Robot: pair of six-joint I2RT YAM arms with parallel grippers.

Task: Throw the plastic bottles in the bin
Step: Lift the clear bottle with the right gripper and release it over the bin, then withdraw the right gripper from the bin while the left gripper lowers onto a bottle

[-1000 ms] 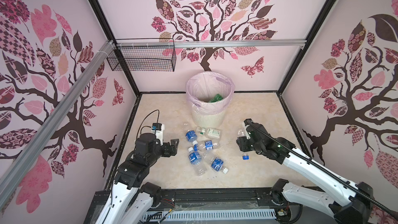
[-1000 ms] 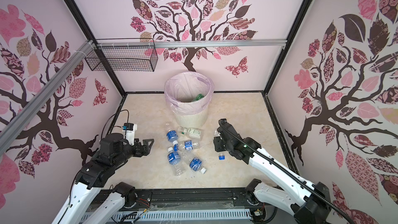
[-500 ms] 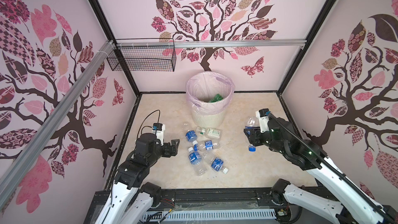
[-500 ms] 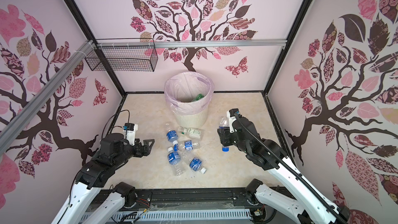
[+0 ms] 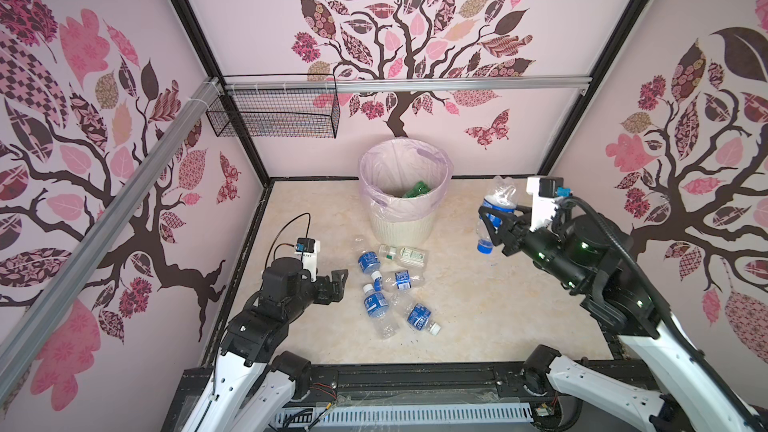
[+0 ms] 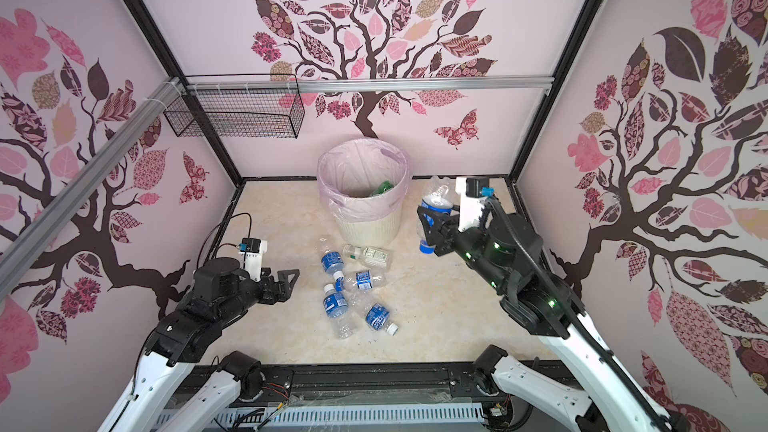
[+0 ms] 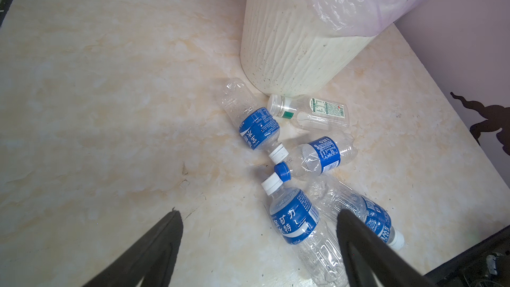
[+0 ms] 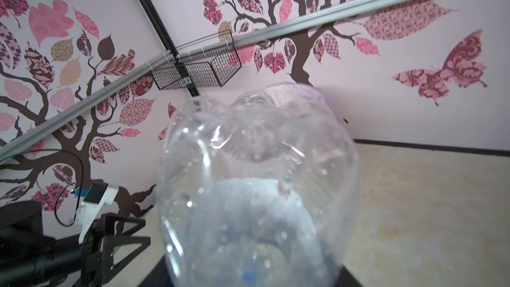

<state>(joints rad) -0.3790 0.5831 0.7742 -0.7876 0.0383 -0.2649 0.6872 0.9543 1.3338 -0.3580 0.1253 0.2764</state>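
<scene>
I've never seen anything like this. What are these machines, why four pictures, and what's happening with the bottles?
These are two robot arms, each ending in a two-fingered gripper. Two pictures look down from two overhead cameras; the other two come from a camera on each wrist. Five bottles lie on the floor before the bin, which holds a green bottle. The right gripper is shut on a clear bottle, cap down, raised right of the bin. The left gripper is open and empty, near the floor bottles.
</scene>
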